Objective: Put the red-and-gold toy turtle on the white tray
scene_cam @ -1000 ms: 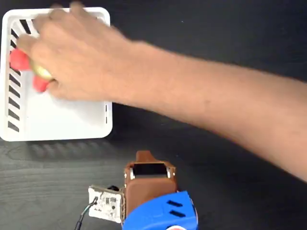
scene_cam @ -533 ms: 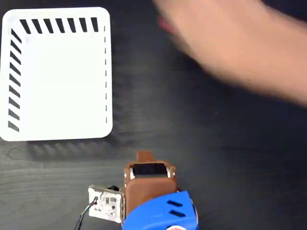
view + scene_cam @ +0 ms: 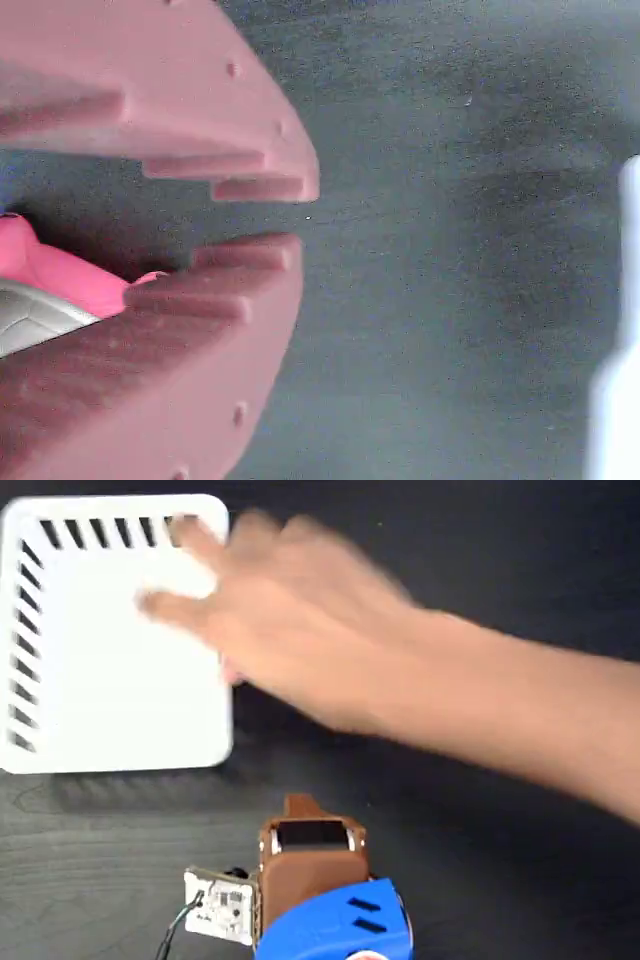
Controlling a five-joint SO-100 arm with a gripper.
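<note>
A person's hand (image 3: 275, 630) reaches in from the right of the fixed view, the forearm (image 3: 500, 720) stretching diagonally from the right edge up toward the white tray (image 3: 100, 690). The hand is motion-blurred, fingers spread and pointing left, and it covers the tray's right rim and upper right corner. A small reddish patch shows at the lower edge of the hand beside the tray's right rim; it is too blurred to say whether this is the red-and-gold toy turtle, but the turtle can be made out in part at the left edge of the wrist view, behind the gripper's fingers. The tray's visible surface is bare, with slanted dark slots along its top and left edges.

The robot arm (image 3: 320, 900) sits folded at the bottom centre of the dark counter (image 3: 480, 880), brown and blue, well apart from the tray. In the wrist view the gripper (image 3: 290, 215) has its ridged fingertips (image 3: 250, 165) close together with only a narrow gap, holding nothing between them, above the counter.
</note>
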